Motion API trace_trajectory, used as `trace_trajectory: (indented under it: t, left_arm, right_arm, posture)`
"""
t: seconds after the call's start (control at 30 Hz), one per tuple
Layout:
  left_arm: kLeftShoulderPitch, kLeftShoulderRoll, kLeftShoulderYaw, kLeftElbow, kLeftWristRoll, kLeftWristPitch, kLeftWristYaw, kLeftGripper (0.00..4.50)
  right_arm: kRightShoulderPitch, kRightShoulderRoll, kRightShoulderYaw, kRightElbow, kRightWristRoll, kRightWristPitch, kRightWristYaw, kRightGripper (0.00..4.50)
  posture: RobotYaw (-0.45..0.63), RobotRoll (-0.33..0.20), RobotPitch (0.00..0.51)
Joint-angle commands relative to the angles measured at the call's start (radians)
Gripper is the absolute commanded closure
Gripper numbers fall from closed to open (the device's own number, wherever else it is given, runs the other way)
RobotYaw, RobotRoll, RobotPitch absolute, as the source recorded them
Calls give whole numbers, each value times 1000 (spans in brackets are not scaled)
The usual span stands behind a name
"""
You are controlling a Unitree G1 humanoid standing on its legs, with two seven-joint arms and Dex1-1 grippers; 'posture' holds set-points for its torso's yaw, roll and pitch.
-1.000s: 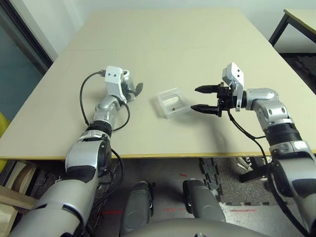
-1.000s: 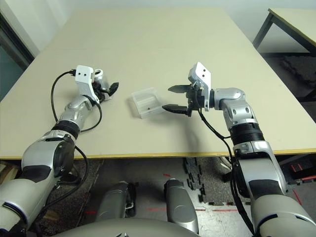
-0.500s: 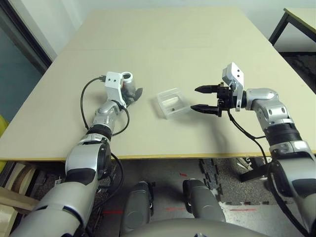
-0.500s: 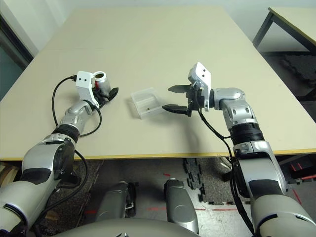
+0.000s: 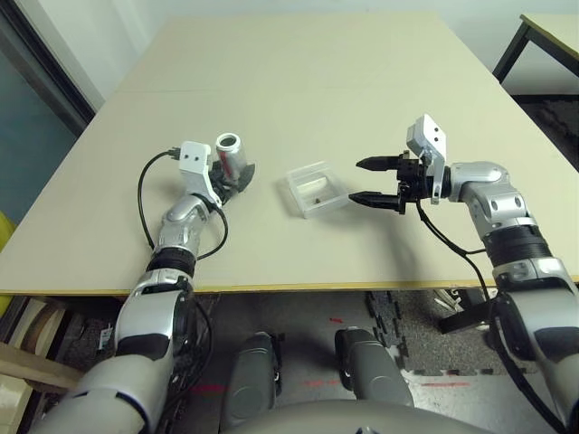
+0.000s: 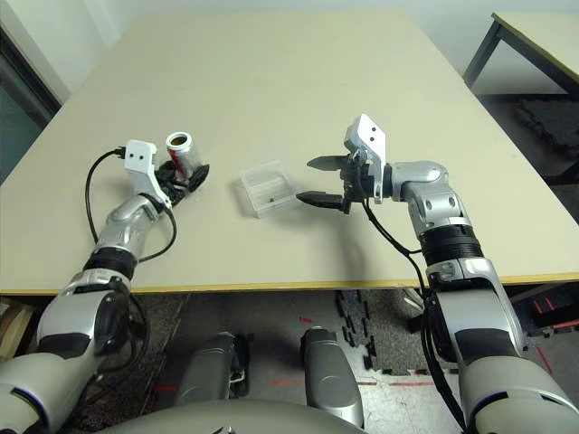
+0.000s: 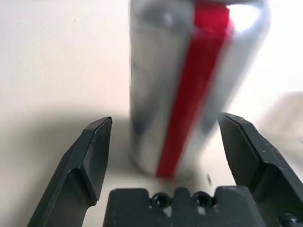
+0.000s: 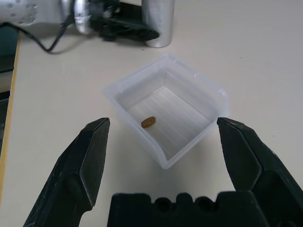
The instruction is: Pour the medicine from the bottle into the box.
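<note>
The whitish-grey bottle (image 5: 232, 155) with a red stripe (image 7: 189, 85) stands upright on the table, its open mouth up, left of the box. My left gripper (image 5: 239, 177) is open around its base, and both fingers stand clear of its sides in the left wrist view. The clear box (image 5: 317, 188) lies in the middle, and the brownish medicine pellet (image 8: 148, 122) rests on its floor. Just right of the box, my right gripper (image 5: 358, 180) hovers open with nothing between its fingers. The right wrist view looks past the box to the bottle (image 8: 158, 21).
The beige table (image 5: 317, 81) stretches far behind the box, and its front edge (image 5: 298, 287) runs close below both arms. A black cable (image 5: 145, 194) loops off my left wrist. A second table (image 5: 552, 32) stands at the back right.
My left arm has moved a little down and back to the left, and the bottle is close to where it was. The right arm and the box have not moved.
</note>
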Motion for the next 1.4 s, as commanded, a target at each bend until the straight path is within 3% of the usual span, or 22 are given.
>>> trace_trajectory:
  t: [0.03,0.17,0.4,0.8,1.03,1.4]
  left_arm:
    - [115,30,-18,-231,-37,119,-21,28]
    - [212,60,1,-447,-94,235,-17,28]
    - [252,154,95,-573,-180,309,-18,28]
    - [119,322,188,-380,-198,284,-31,28]
    - [-18,367,186,-167,-174,217,-35,28]
    - [-123,396,173,44,-143,103,-51,28]
  right_arm:
    - [2,-1,-5,10,4,-9,-1,0]
    - [2,6,-13,21,6,-15,-17,0]
    - [17,7,-104,13,53,30,-139,0]
    - [123,-34,-321,-57,125,67,-424,0]
    - [156,-65,-409,-24,116,13,-584,0]
    - [180,-100,-468,66,94,-90,-748,0]
  posture:
    - [-212,0,100]
    - [-203,0,103]
    - [-181,0,111]
    - [-180,0,118]
    - [-205,0,116]
    - [-213,0,106]
